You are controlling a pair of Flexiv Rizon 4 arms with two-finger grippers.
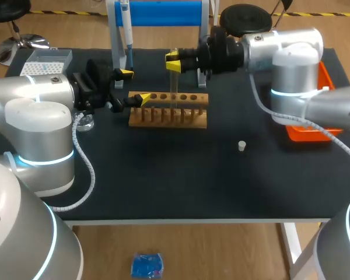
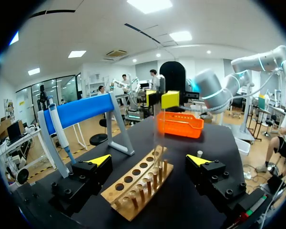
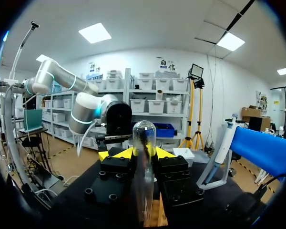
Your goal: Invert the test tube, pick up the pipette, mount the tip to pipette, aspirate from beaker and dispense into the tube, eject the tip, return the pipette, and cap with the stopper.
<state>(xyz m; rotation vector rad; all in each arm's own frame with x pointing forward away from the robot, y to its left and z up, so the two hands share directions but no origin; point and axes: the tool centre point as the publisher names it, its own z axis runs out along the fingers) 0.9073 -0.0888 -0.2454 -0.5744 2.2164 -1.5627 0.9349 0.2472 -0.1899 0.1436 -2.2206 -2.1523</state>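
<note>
My right gripper (image 1: pixel 174 62) (image 3: pixel 142 153) is shut on a clear test tube (image 1: pixel 174 87) (image 3: pixel 144 138), which stands upright with its rounded closed end up. The tube's lower end is over the wooden rack (image 1: pixel 169 111) (image 2: pixel 138 183), near its holes. My left gripper (image 1: pixel 135 86) (image 2: pixel 148 160) is open, its fingers well above the table by the rack's left end and holding nothing. From the left wrist, the tube (image 2: pixel 158 119) shows ahead, under the right gripper's yellow tips (image 2: pixel 170 99). The pipette (image 1: pixel 124 29) (image 2: pixel 57 126) (image 3: pixel 219 152) hangs on the blue stand (image 1: pixel 157 13). A small white stopper (image 1: pixel 242 146) (image 2: pixel 199 153) lies on the mat.
A tip box (image 1: pixel 45 61) sits at the back left. A glass vessel (image 1: pixel 84 122) stands partly under my left arm. An orange tray (image 1: pixel 315 131) (image 2: pixel 179 124) is at the right edge, partly behind my right arm.
</note>
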